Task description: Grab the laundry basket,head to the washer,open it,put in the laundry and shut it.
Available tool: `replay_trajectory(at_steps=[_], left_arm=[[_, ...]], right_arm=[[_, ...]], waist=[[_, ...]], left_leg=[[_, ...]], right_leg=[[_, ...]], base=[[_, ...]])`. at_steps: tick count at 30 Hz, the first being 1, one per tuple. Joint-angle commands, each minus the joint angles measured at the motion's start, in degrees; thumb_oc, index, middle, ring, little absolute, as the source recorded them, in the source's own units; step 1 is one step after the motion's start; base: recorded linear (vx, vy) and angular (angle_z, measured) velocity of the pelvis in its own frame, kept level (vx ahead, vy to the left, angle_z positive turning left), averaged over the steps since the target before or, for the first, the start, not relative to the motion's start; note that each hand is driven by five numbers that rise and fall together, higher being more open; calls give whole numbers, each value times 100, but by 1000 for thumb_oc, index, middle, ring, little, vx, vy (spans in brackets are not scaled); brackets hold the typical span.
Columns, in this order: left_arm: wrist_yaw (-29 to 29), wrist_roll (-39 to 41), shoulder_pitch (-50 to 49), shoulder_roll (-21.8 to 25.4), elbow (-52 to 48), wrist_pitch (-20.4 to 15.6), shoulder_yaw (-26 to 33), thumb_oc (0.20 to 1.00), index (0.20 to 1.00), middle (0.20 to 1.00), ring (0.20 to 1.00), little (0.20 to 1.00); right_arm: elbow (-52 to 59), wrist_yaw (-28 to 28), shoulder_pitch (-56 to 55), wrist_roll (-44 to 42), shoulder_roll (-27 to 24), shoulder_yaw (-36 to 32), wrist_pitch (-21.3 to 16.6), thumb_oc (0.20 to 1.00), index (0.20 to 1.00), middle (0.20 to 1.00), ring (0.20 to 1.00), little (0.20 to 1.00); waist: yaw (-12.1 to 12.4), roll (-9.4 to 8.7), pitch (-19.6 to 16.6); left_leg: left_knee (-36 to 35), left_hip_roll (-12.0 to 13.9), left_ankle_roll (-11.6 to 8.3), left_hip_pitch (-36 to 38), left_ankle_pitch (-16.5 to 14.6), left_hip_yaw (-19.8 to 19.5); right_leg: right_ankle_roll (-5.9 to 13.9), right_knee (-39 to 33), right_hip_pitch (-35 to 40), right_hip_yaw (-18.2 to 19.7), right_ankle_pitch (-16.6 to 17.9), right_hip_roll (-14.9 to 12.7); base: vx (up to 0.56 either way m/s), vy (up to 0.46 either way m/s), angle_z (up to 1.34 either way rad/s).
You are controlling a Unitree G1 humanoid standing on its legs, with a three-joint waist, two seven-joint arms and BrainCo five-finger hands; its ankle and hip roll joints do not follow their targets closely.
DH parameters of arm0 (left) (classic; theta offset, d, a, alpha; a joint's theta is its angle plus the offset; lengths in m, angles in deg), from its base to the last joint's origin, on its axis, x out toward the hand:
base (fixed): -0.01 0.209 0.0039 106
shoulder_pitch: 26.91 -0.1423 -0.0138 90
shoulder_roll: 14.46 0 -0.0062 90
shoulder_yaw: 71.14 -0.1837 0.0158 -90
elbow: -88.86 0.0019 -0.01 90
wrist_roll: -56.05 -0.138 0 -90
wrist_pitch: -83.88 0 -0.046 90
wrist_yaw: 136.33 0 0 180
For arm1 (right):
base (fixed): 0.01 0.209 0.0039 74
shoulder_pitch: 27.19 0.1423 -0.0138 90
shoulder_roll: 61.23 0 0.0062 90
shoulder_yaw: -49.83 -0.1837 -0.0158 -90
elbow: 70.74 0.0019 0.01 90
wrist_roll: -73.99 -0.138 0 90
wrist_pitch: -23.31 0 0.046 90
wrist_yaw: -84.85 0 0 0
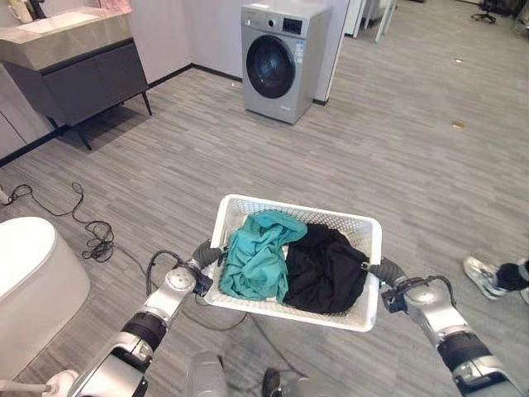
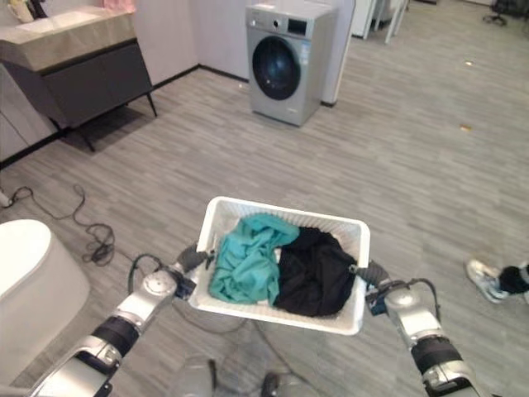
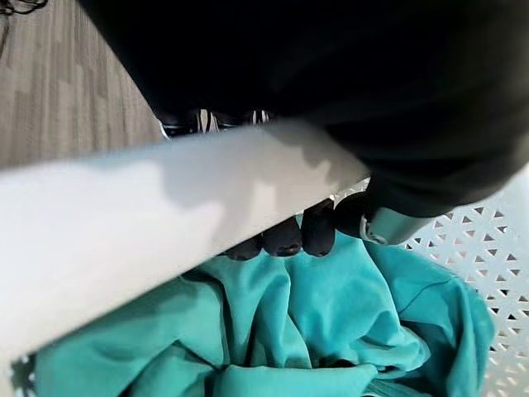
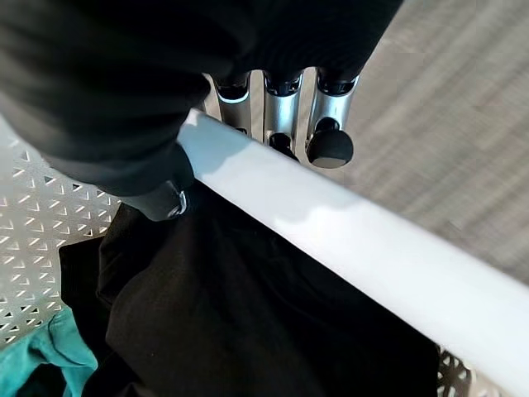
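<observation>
White basket (image 1: pixel 364 225) gripped by both hands.

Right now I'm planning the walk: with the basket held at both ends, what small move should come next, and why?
Probably a step forward toward the washing machine, keeping the basket level. The left hand and right hand each curl fingers round the rim of the white laundry basket, which holds teal and black clothes. The washer stands across the floor, door shut.

L hand (image 3: pixel 289 236): fingers mostly hidden behind basket (image 1: pixel 364 227) rim | R hand (image 4: pixel 285 112): palm under dark cover | person's shoe (image 1: pixel 483 277) cut by frame edge | white tub (image 1: pixel 29 281) cut off | washer (image 1: pixel 281 62) panel too small to read
</observation>
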Motion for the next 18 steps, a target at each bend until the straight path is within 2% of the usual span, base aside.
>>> replay_trajectory(at_steps=[1,2,3,4,7,8,9,10,12,13,14,15,17,18], left_arm=[[-110,296,721,88,-184,-404,-28,200,200,200,200,200],[-103,334,769,109,-155,-414,-53,200,200,200,200,200],[-103,334,770,110,-155,-414,-53,200,200,200,200,200],[-115,367,768,140,-129,-446,-75,200,200,200,200,200],[-108,419,707,239,-91,-488,8,200,200,200,200,200],[-101,386,690,302,-122,-481,-5,200,200,200,200,200],[-120,381,757,303,-42,-487,-24,200,200,200,200,200],[-117,371,738,341,-40,-489,-10,200,200,200,200,200],[-129,350,699,424,-12,-508,-16,200,200,200,200,200],[-129,351,699,423,-12,-508,-16,200,200,200,200,200],[-123,320,668,454,-53,-509,-25,200,200,200,200,200],[-121,294,629,514,-155,-496,-20,200,200,200,200,200],[-140,296,583,548,-250,-472,58,200,200,200,200,200],[-140,295,581,548,-253,-470,61,200,200,200,200,200]], right_arm=[[592,207,416,-554,3,-7,-648,200,200,200,200,200],[541,200,496,-560,68,53,-709,200,200,200,200,200],[541,200,496,-560,69,53,-709,200,200,200,200,200],[474,213,568,-571,175,122,-738,200,200,200,200,200],[400,326,668,-525,249,295,-675,200,200,200,200,200],[492,341,620,-476,251,261,-658,200,200,200,200,200],[536,338,596,-409,267,262,-656,200,200,200,200,200],[608,355,537,-398,273,209,-676,200,200,200,200,200],[720,334,380,-385,342,82,-729,200,200,200,200,200],[721,334,378,-385,341,81,-728,200,200,200,200,200],[751,322,319,-383,376,16,-760,200,200,200,200,200],[740,288,344,-308,415,-18,-785,200,200,200,200,200],[738,299,386,-148,488,0,-792,200,200,200,200,200],[739,299,387,-148,486,1,-791,200,200,200,200,200]], waist=[[194,132,-118],[320,170,-109],[320,168,-105],[370,171,-100],[387,200,-172],[398,199,-212],[420,152,-269],[409,142,-320],[389,-45,-410],[397,-32,-429],[369,-67,-417],[288,16,-340],[233,112,-239],[236,119,-248]], left_leg=[[-1226,-9,-44,582,592,-51],[-2234,-35,-120,540,721,-310],[-2244,-38,-120,550,726,-309],[-2537,-6,-195,458,817,-525],[-2321,245,-202,428,860,-368],[-2266,256,-181,513,941,-319],[-2049,156,-129,521,1005,-343],[-1927,112,-96,524,1015,-349],[-1475,-258,137,545,678,-212],[-1473,-240,136,522,682,-210],[-1331,-366,265,620,476,-143],[-1268,-459,481,872,204,-118],[-1284,-538,640,1246,-36,-69],[-1291,-528,638,1236,-26,-67]], right_leg=[[599,136,332,365,-322,-347],[624,219,547,397,-591,-278],[624,220,552,397,-593,-281],[633,358,679,485,-784,-247],[684,585,986,666,-1126,-282],[729,657,1024,690,-1140,-367],[789,867,1065,747,-1062,-477],[866,1048,1040,771,-878,-542],[1195,1911,869,837,196,-868],[1193,1909,844,847,209,-853],[1311,2485,687,858,726,-987],[1341,3458,217,866,1272,-1103],[1295,3938,-313,719,1245,-1340],[1291,3938,-330,720,1253,-1331]], base=[[500,71,-44],[341,49,-17],[641,103,-26],[507,105,-32],[635,199,-36],[660,262,-36],[583,255,-34],[665,305,-33],[522,265,-21],[378,215,-6],[475,288,3],[650,371,2],[440,248,6],[444,157,-6]])
